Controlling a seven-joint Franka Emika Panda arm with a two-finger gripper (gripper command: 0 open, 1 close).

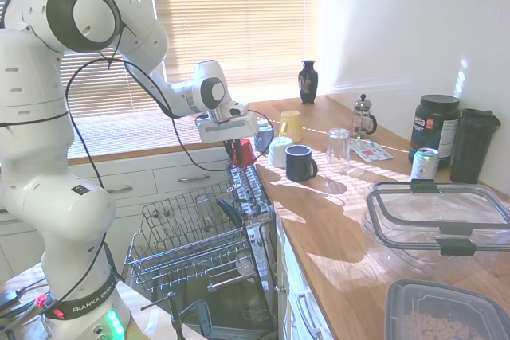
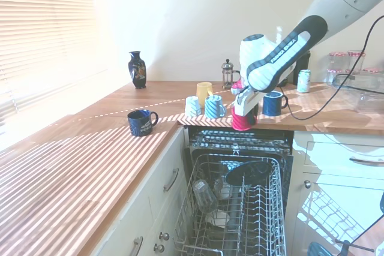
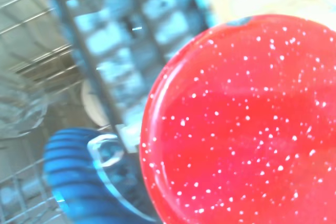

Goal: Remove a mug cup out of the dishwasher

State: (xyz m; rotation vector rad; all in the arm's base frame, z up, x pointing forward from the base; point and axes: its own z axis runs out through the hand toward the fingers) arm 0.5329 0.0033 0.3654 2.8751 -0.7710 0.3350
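My gripper (image 1: 238, 146) is shut on the red mug cup (image 1: 244, 152), which hangs upside down above the back of the open dishwasher, at the edge of the wooden counter (image 1: 335, 220). In the second exterior view the red mug cup (image 2: 243, 120) sits under the gripper (image 2: 245, 108), level with the countertop and just in front of the row of mugs. The mug's red speckled base (image 3: 241, 124) fills most of the wrist view. Below, the pulled-out grey wire rack (image 1: 185, 238) (image 2: 240, 214) holds a glass and a dark blue dish.
On the counter near the mug stand a yellow mug (image 1: 291, 125), a white mug (image 1: 279, 150), a navy mug (image 1: 300, 163) and a glass (image 1: 338, 146). A French press (image 1: 363, 115), a vase (image 1: 308, 81) and plastic containers (image 1: 437, 220) lie further on. Another navy mug (image 2: 141, 122) stands on the other counter.
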